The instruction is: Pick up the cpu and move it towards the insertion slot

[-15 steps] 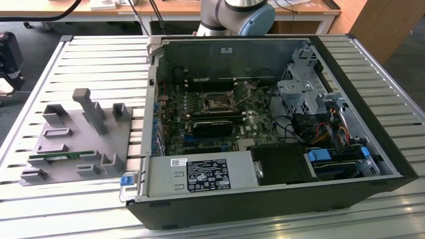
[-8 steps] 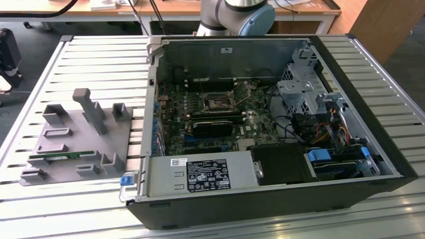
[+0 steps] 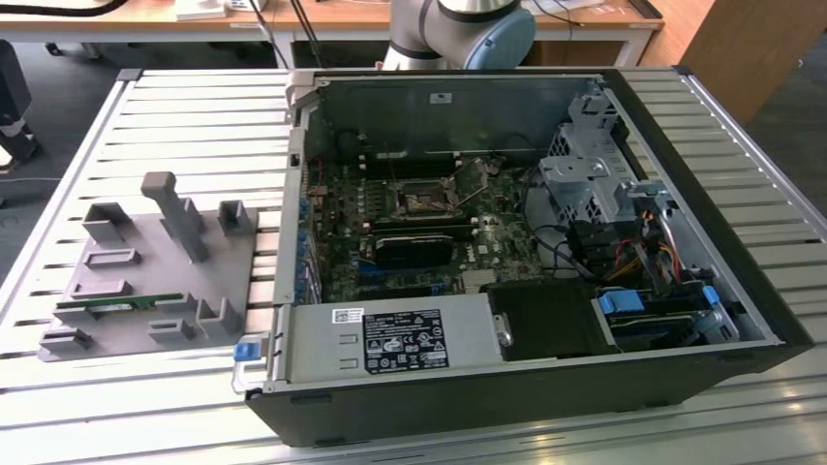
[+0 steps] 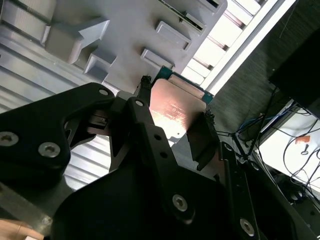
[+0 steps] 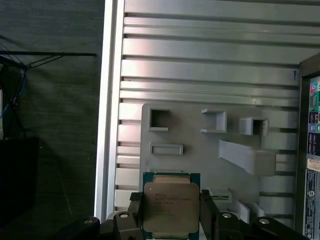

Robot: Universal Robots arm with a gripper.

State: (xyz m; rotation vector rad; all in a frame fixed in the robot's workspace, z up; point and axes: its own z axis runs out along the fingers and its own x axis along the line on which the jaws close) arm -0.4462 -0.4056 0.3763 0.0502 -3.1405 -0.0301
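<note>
The cpu [image 5: 170,206], a flat square chip with a silvery top and a thin green edge, sits between my gripper's [image 5: 171,216] two black fingers [image 5: 134,215]. In the second wrist view the cpu [image 4: 175,109] shows a pinkish sheen, and the gripper [image 4: 176,104] is shut on two opposite edges of it. It hangs well above the grey tray [image 5: 190,127], near the tray's edge. The insertion slot [image 3: 423,201], a square socket with a shiny frame, lies on the motherboard inside the open computer case [image 3: 672,320].
The grey tray [image 3: 130,291] with raised posts and recesses stands on the slatted table [image 3: 194,107], at the exterior view's left of the case. A green memory stick [image 3: 110,305] lies in the tray. The arm's base [image 3: 459,29] rises behind the case. Dark floor lies beyond the table edge [image 5: 107,100].
</note>
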